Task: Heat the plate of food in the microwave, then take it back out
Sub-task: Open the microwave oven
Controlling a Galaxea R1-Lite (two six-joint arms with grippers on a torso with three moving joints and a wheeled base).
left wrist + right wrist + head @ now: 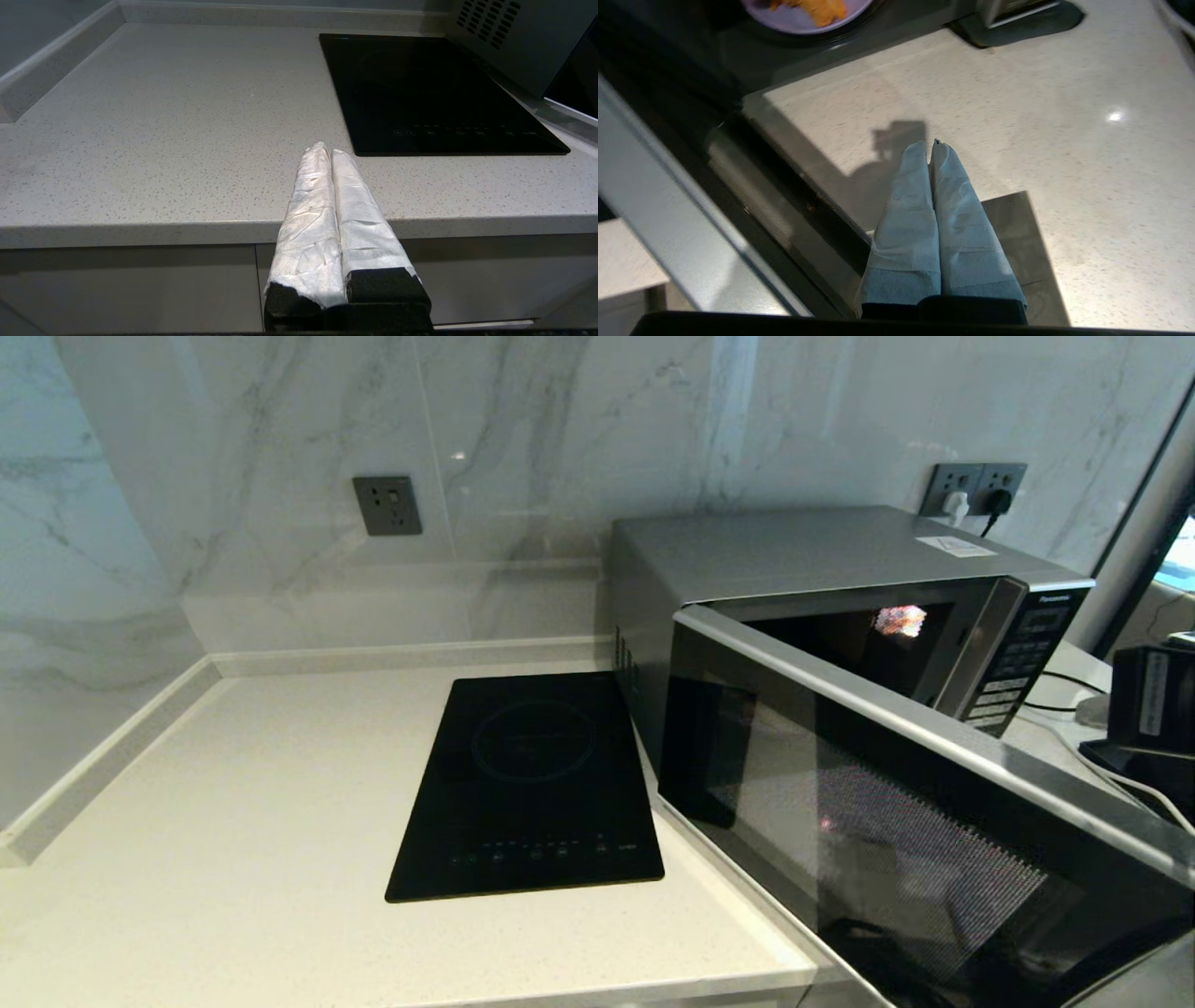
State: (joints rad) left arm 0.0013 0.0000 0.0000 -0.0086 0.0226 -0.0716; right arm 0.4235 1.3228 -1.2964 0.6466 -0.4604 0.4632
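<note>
The silver-grey microwave (840, 551) stands at the back right of the counter, its dark glass door (887, 803) swung wide open towards me. The lilac plate of food (798, 14) lies inside the dark cavity, with orange fry sticks (822, 7) on it; only its near part shows. My right gripper (930, 145) is shut and empty, above the counter in front of the cavity and beside the open door (691, 224). My left gripper (328, 151) is shut and empty, parked at the counter's front edge, left of the hob. Only my right gripper shows in the head view.
A flat black induction hob (527, 789) lies in the pale counter (233, 803) left of the microwave. Wall sockets (386, 505) and plugs (976, 488) sit on the marble wall. Cables (1074, 709) lie at the far right.
</note>
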